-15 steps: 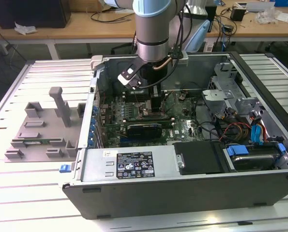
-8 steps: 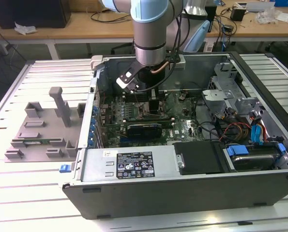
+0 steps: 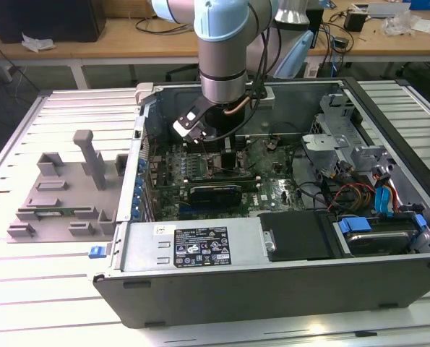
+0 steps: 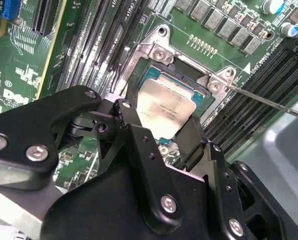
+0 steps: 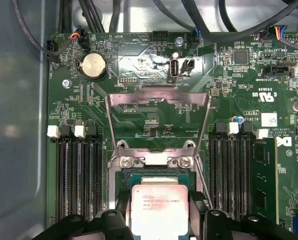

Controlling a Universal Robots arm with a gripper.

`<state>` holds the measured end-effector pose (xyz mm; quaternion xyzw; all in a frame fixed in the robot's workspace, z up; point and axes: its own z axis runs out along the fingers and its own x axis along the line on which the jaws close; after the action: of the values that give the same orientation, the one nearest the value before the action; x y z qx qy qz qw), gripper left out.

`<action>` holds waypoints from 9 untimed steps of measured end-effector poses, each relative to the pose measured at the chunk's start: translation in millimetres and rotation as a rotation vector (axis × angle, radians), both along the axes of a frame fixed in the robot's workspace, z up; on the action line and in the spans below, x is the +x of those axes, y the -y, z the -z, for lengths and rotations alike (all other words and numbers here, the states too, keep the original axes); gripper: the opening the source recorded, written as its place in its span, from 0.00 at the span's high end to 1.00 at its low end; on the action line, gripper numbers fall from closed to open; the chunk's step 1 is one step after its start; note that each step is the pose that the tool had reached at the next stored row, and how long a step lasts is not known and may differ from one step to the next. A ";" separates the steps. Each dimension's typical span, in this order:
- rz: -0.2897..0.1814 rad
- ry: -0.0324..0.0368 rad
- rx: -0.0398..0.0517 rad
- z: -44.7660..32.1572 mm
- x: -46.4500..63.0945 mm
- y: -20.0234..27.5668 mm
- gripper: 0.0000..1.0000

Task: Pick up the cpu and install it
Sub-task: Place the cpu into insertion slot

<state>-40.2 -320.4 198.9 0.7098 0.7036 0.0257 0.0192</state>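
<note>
One arm [image 3: 222, 43] reaches down into an open computer case [image 3: 272, 285] lying flat on a slatted pale metal counter [image 3: 48, 296]. A grey moulded fixture [image 3: 63, 195] rests on the slats just beside the case, toward the exterior view's left. Along the back of the room is a wooden counter [image 3: 121, 40] with loose cables.

Inside the case is a green motherboard [image 5: 239, 90]. It carries a coin cell [image 5: 94, 66] and banks of black memory slots [image 5: 78, 175] on both sides of the socket [image 5: 154, 176]. The socket's metal load frame [image 5: 159, 97] is swung up and open.

The pincer [image 4: 161, 127] has a black finger against each of two opposite edges of the cpu [image 4: 166, 107], pinching it. The silver lid faces up, directly over the socket. Whether it is fully seated, cannot tell
</note>
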 end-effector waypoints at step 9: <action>0.000 -0.0001 -0.0003 1.8 -0.3 -0.1 0.45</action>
<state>-40.5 -320.3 197.1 0.7098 0.7037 0.0256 0.0193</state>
